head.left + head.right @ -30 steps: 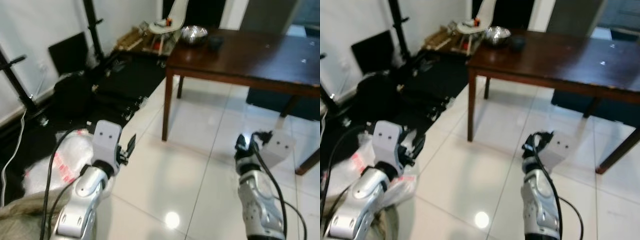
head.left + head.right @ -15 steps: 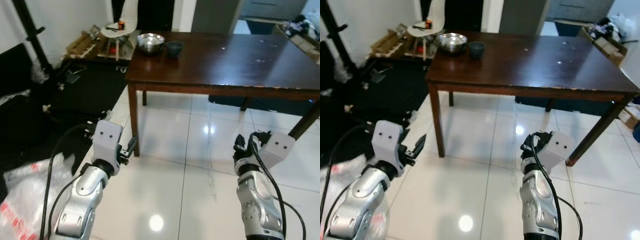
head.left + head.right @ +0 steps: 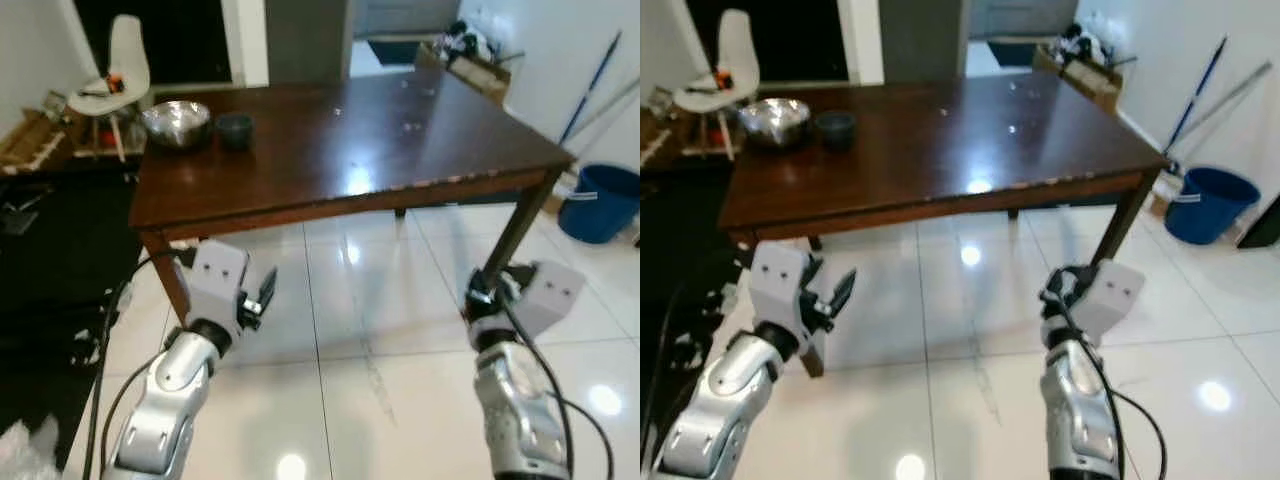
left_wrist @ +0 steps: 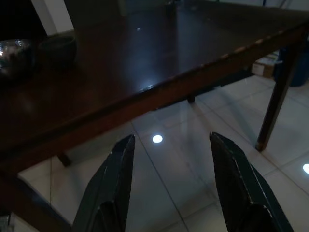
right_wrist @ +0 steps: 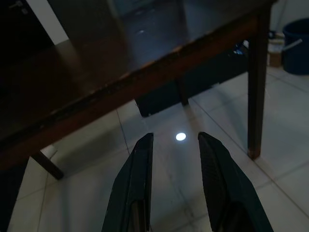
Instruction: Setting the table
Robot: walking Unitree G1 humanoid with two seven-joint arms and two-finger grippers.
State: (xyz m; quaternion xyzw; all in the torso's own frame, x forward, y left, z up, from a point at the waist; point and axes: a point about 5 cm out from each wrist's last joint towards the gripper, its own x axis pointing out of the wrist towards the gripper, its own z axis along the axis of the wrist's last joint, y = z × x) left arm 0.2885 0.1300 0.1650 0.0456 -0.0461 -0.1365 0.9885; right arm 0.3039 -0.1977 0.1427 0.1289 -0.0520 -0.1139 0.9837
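Across the upper half of the head views spreads the dark wooden table (image 3: 340,140), standing on a glossy white tiled floor (image 3: 380,340). At two o'clock sits a blue bucket (image 3: 598,203). At seven o'clock the left gripper (image 4: 170,186) hangs with fingers spread wide, holding nothing, over the floor before the table edge. At five o'clock the right gripper (image 5: 172,181) is parted more narrowly, also empty. At eleven o'clock, on the table's far corner, a steel bowl (image 3: 176,123) stands just beside a small dark cup (image 3: 235,129).
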